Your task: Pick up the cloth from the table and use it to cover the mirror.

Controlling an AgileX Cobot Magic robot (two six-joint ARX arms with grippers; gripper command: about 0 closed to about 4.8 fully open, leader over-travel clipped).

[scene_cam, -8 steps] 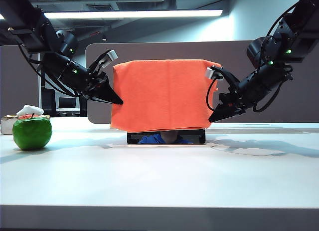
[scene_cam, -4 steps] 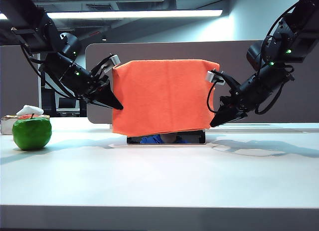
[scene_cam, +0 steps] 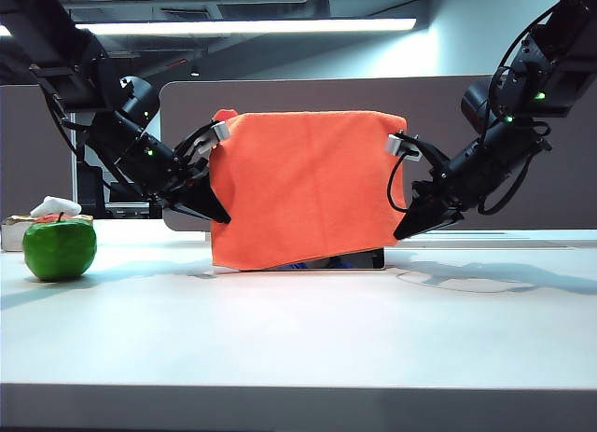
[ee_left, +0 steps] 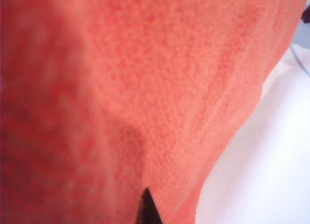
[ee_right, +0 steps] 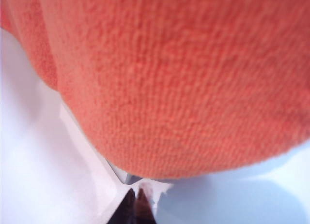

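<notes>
Both tools are being kept with their tips together, one at each side of the cloth [scene_cam: 303,185]. Left tool [scene_cam: 220,217] is being held at the lower left edge of the cloth, and right tool [scene_cam: 401,232] just beside the lower right corner. Whether a fold of cloth is being pinched by either one cannot be told; in the right wrist view the closed tips [ee_right: 134,207] are being seen below the hem, apart from it.

Over the mirror [scene_cam: 364,259] the cloth is being draped, with its long axis running across, from one tool to the other. Its hem is hanging tilted: the left corner is being lowered almost onto the desk [scene_cam: 298,329], while at the right a dark strip of mirror is being left open. The mirror is standing upright, facing the front edge of the desk, with its width along the same line.

Probably the right side is to be pulled lower, and the right tool is nearer to it.
</notes>
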